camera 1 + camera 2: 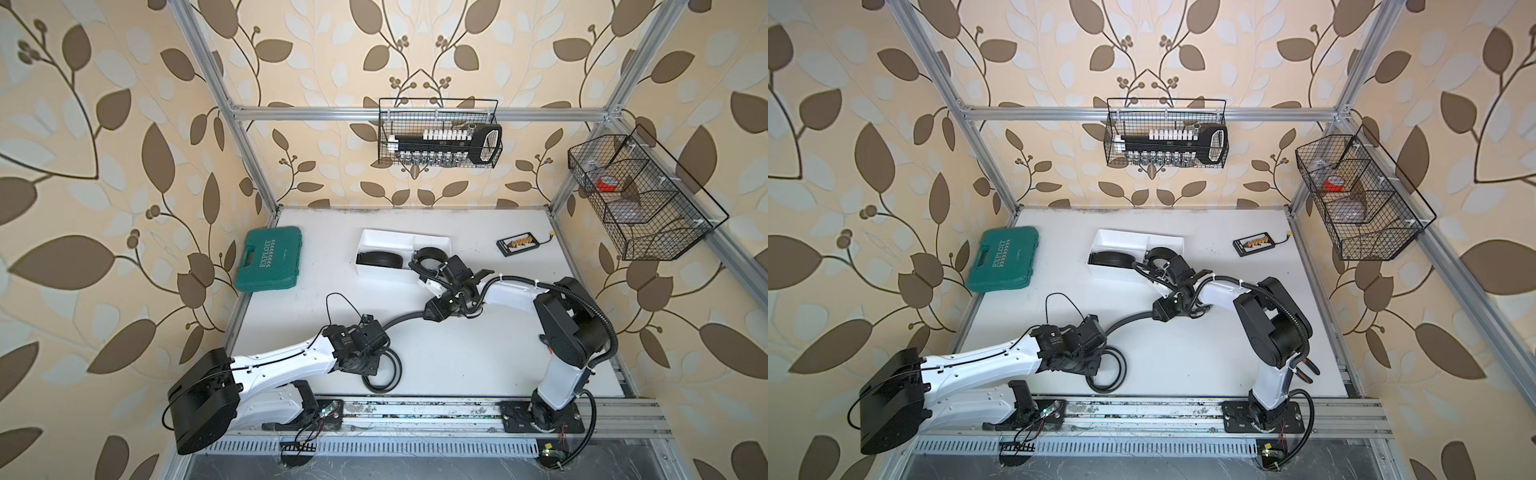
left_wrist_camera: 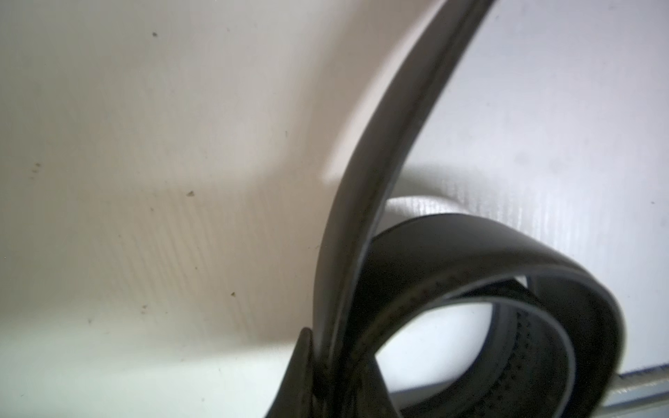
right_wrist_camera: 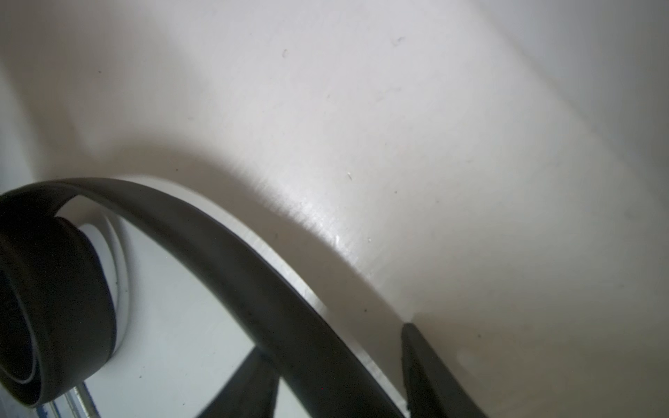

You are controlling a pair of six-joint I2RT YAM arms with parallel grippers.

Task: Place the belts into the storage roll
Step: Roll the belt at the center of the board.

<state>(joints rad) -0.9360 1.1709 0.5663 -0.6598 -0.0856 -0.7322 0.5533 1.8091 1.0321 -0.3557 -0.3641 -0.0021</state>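
1. The left gripper (image 2: 322, 372) is clamped on the loose belt (image 2: 351, 217). The strap is pinched between its jaws and loops just beside them on the table (image 1: 457, 365), near the front edge.
2. The right gripper (image 3: 336, 376) straddles the same belt (image 3: 235, 249). The strap runs between its parted jaws, and a sliver of gap on one side suggests it is not pinched, though this close view is dim.
3. The second belt's coil sits at the right end of the storage roll (image 1: 399, 233).
4. The third belt (image 1: 379, 259) lies coiled in the storage roll's left compartment, apart from both grippers.
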